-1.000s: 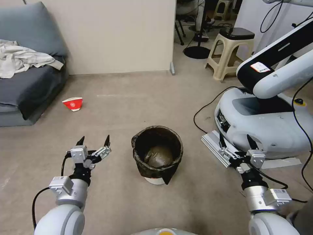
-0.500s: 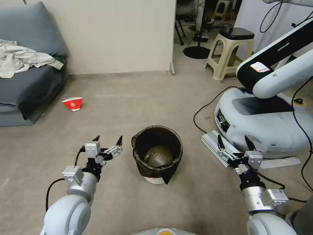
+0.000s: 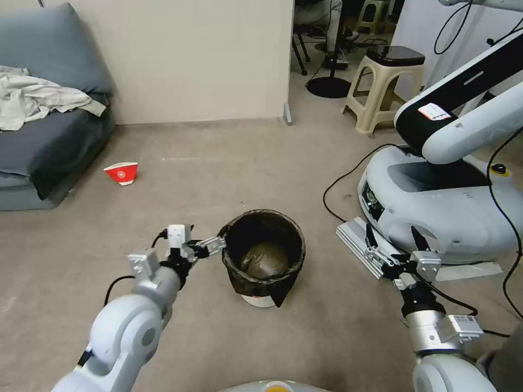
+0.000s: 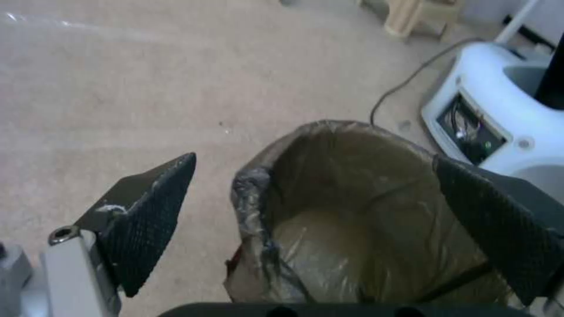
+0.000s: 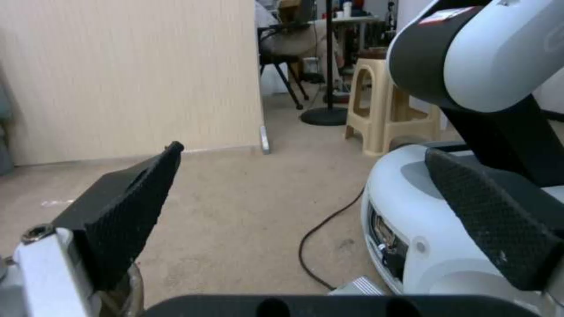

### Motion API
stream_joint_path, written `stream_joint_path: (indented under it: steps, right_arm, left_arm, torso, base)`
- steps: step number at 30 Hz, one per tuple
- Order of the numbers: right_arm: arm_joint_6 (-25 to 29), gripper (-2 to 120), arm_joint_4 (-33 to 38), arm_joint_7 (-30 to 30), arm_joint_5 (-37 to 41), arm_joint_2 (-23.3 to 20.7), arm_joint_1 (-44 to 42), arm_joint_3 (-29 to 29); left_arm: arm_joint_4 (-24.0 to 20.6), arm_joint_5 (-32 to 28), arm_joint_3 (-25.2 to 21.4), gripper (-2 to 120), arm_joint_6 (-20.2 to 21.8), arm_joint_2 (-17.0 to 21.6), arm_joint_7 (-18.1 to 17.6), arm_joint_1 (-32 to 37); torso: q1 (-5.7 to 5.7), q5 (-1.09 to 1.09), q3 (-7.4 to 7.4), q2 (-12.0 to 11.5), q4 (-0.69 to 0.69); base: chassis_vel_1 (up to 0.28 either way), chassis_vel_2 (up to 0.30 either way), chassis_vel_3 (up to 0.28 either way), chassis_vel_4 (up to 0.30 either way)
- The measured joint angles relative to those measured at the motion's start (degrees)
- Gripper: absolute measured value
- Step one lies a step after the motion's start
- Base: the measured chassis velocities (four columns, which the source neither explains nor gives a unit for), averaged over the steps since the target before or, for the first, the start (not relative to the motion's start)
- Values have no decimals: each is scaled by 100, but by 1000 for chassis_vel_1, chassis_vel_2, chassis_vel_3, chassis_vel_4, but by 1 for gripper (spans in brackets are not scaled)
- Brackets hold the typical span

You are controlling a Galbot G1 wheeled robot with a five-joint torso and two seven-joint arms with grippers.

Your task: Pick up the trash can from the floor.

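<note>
The trash can, a small round white bin lined with a black bag, stands upright on the beige floor straight ahead of me. My left gripper is at the can's left rim, open. In the left wrist view the left gripper has its fingers spread wide with the can's near rim between them; one finger is outside the can and the other over its opening. My right gripper hovers open to the right of the can, well apart from it, also seen as the right gripper.
A white robot base with a metal plate and a black cable sits close on the right. A red-and-white paper cup lies at far left by a grey sofa. A beige stool stands behind.
My left arm has swung right across the floor, bringing its open gripper from well left of the can up to its left rim. The right gripper has hardly moved.
</note>
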Motion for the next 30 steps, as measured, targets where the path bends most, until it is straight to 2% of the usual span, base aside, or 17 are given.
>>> stream_joint_path:
  steps: [4, 12, 25, 30]
  right_arm:
    - [0, 100, -28, 16, 0, 8, -3, 14]
    - [0, 100, -93, 30, 0, 13, 35, 31]
    - [-6, 100, -222, 57, 10, 11, 107, 85]
    - [-14, 100, -251, 69, 29, 1, 137, 109]
  left_arm:
    - [207, -290, 320, 100, 416, 44, -275, -405]
    - [712, -524, 724, 100, 722, 20, -656, -1004]
    - [1426, -336, 1254, 100, 788, -29, -1271, -1784]
    - [1635, -316, 1466, 100, 785, -30, -1385, -1979]
  torso:
    - [0, 1, 0, 0, 0]
    - [0, 0, 0, 0, 0]
    - [0, 1, 0, 0, 0]
    - [0, 1, 0, 0, 0]
  base:
    - [0, 0, 0, 0]
    - [0, 0, 0, 0]
    - [0, 0, 0, 0]
    - [0, 0, 0, 0]
